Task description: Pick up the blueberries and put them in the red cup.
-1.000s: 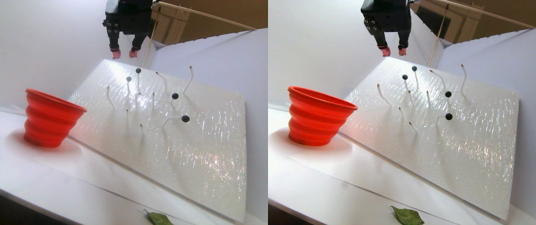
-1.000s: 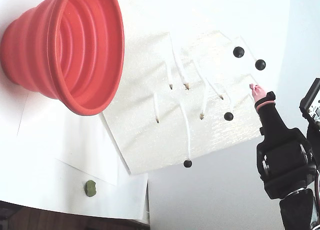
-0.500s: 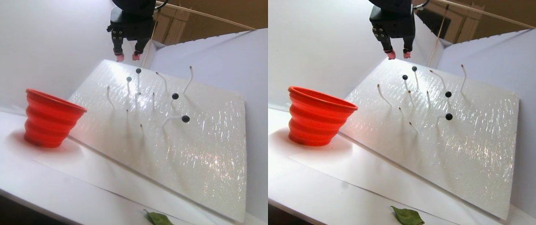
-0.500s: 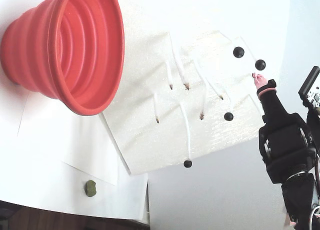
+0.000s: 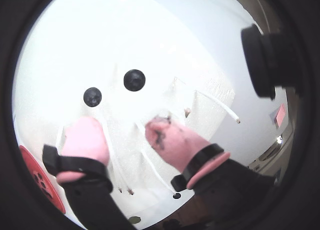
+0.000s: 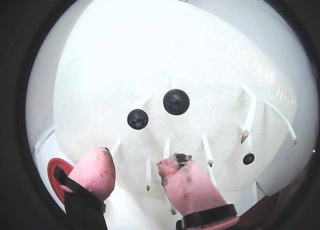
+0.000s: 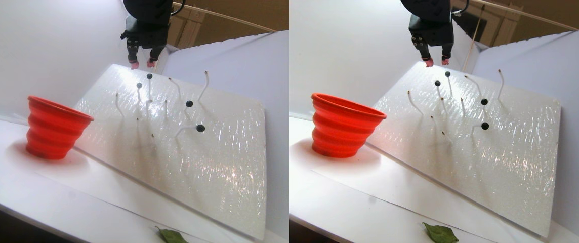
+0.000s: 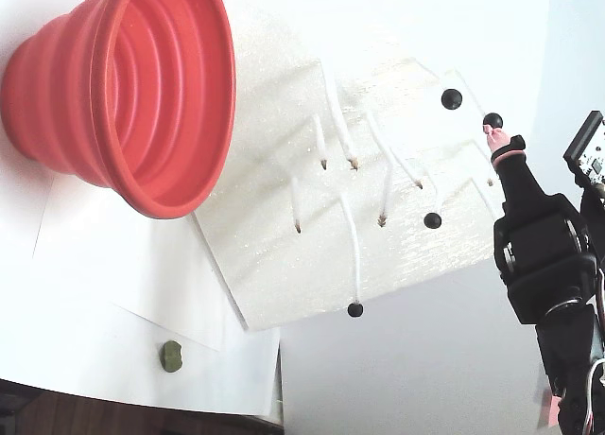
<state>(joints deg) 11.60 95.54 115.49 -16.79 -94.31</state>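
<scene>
At upper right of the fixed view my pink-tipped gripper [image 8: 498, 140] has crept onto the small glossy black blueberries [image 6: 176, 101] on white stalks, fingers apart and empty, ridged red-orange silicone cup [image 8: 123, 95] waiting upper left.

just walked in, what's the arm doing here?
The gripper is open and empty, its pink fingertips just short of two blueberries on thin white stalks that stick out of a tilted white foam board. Four berries show on stalks in the fixed view. The red cup sits off beside the board.
</scene>
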